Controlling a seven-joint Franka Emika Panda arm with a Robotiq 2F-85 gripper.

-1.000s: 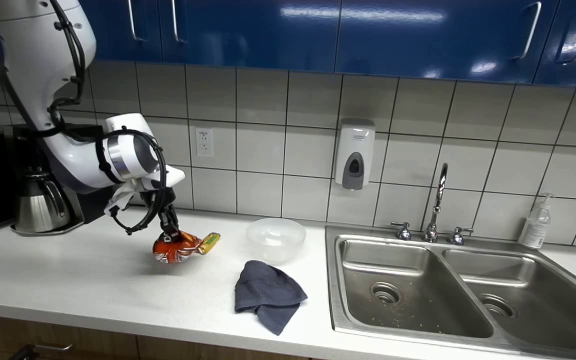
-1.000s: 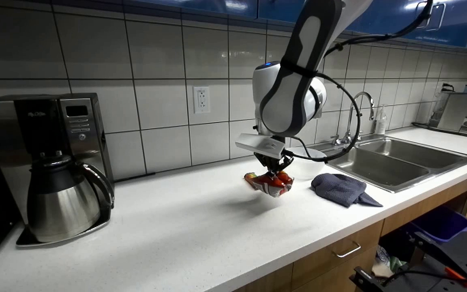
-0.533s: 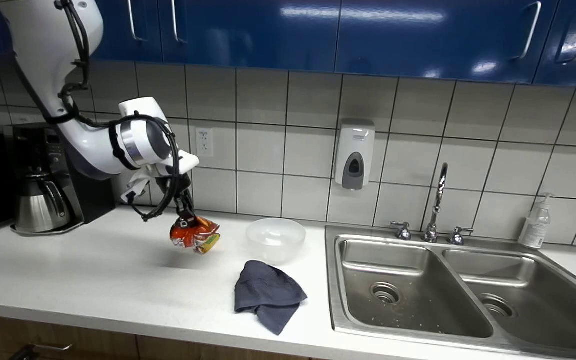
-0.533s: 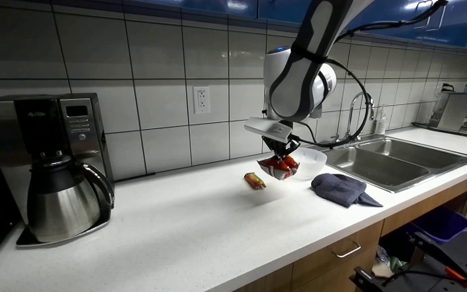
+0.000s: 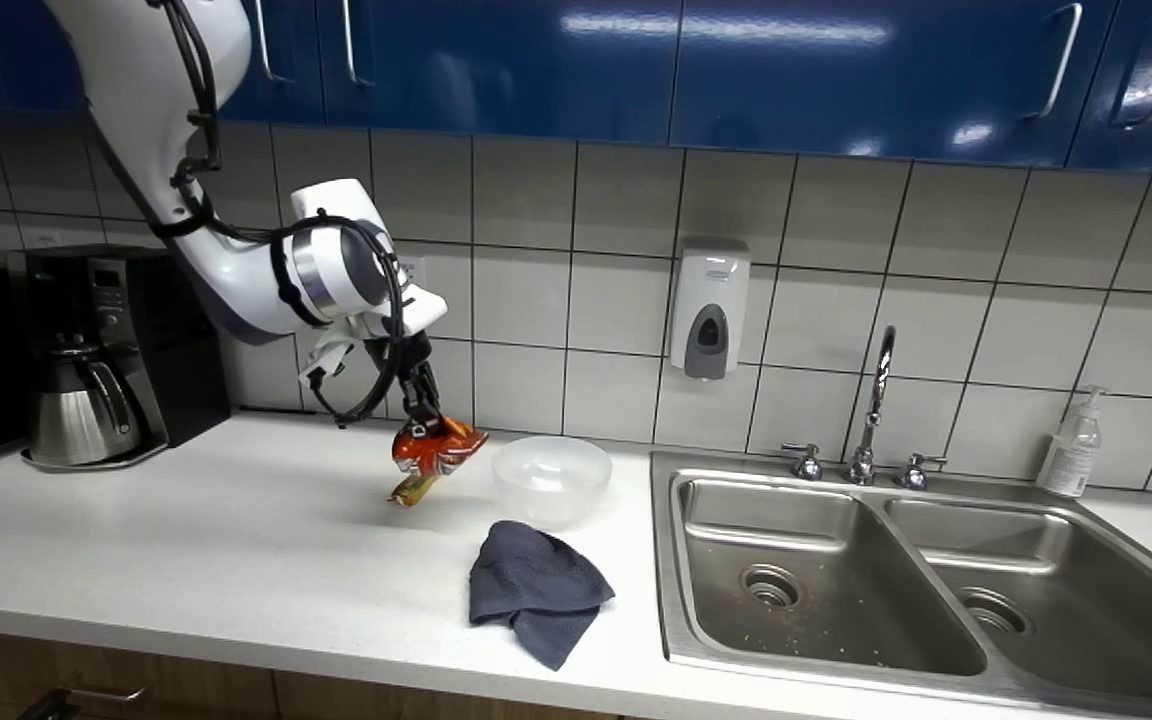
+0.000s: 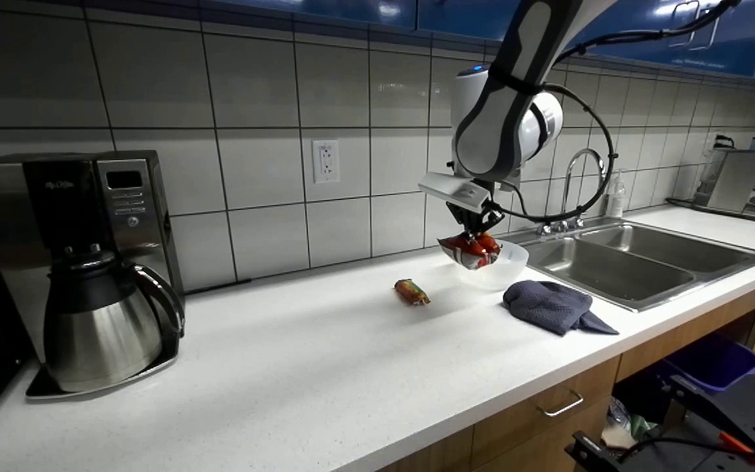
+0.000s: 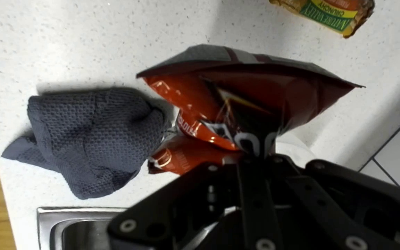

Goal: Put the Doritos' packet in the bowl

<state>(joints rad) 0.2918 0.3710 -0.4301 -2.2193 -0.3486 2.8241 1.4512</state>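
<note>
The Doritos' packet is a crinkly red-orange bag with dark and white markings. It shows in both exterior views (image 5: 441,448) (image 6: 468,252) and large in the wrist view (image 7: 283,92). My gripper (image 5: 426,424) is shut on the packet and holds it above the counter; the jaws also show in the wrist view (image 7: 257,158). The bowl (image 5: 552,482) is round, translucent and whitish, and stands just beside the held packet. In an exterior view the bowl (image 6: 512,265) is partly behind the packet. In the wrist view only a pale part of the bowl (image 7: 295,147) shows.
A dark blue-grey cloth (image 5: 536,592) lies in front of the bowl. A small yellow-green snack bar wrapper (image 6: 411,292) lies on the counter. The steel sink (image 5: 669,570) is beyond the bowl. A coffee maker (image 6: 135,216) stands at the counter's far end. A tiled wall runs behind.
My gripper has carried the packet across the counter toward the bowl and somewhat upward. The small wrapper, bowl and cloth have stayed in place.
</note>
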